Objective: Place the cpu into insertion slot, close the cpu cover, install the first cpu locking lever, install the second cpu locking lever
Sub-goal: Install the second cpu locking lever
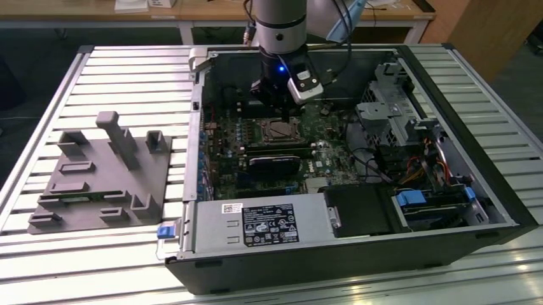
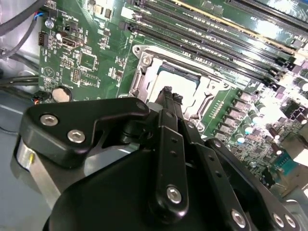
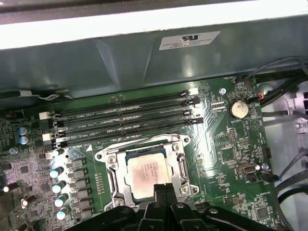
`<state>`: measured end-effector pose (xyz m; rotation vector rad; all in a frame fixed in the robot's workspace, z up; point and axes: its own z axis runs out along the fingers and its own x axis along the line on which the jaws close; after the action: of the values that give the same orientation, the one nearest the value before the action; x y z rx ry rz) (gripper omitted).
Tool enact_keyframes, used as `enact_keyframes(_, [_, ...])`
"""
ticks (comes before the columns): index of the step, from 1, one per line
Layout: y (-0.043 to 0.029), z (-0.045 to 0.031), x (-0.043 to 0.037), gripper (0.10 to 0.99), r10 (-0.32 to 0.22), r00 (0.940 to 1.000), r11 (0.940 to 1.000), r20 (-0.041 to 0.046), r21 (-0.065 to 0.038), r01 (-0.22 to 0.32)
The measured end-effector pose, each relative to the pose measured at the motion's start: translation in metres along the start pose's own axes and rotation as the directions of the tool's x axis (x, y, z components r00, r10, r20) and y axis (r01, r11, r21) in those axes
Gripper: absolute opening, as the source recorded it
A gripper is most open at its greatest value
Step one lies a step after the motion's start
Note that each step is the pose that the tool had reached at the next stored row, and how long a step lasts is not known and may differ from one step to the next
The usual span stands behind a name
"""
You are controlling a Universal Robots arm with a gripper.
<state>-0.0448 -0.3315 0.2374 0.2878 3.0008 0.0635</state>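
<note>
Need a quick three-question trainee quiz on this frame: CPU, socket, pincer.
1. True or false: the cpu already lies in the insertion slot.
2. How many long black memory slots run beside the socket in the first wrist view? A two, B four, C six.
3. Fill in: the pincer, poised at the socket's edge, is ____ (open/shut).

Key: 1 true; 2 B; 3 shut.

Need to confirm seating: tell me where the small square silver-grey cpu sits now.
In the first wrist view the silver-grey square cpu lies in the metal-rimmed insertion slot, beside the long black memory slots, with the gripper at its edge.
</note>
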Motion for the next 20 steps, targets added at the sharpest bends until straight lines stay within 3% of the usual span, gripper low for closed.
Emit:
enact_keyframes(4, [-0.0021,0.0003,-0.0031,0.106,0.0,0.9999,1.0,-0.0161,0.004,0.0])
enact_keyframes(11, [-0.0122,0.0006,-0.009,0.106,0.002,0.9993,1.0,-0.0371,0.008,-0.001])
enact_keyframes(16, [-0.0198,0.001,-0.0127,0.106,0.003,0.9983,0.9999,-0.0579,0.012,-0.002])
enact_keyframes(20, [-0.0266,0.0012,-0.0144,0.106,0.004,0.9978,0.9999,-0.0665,0.014,-0.003])
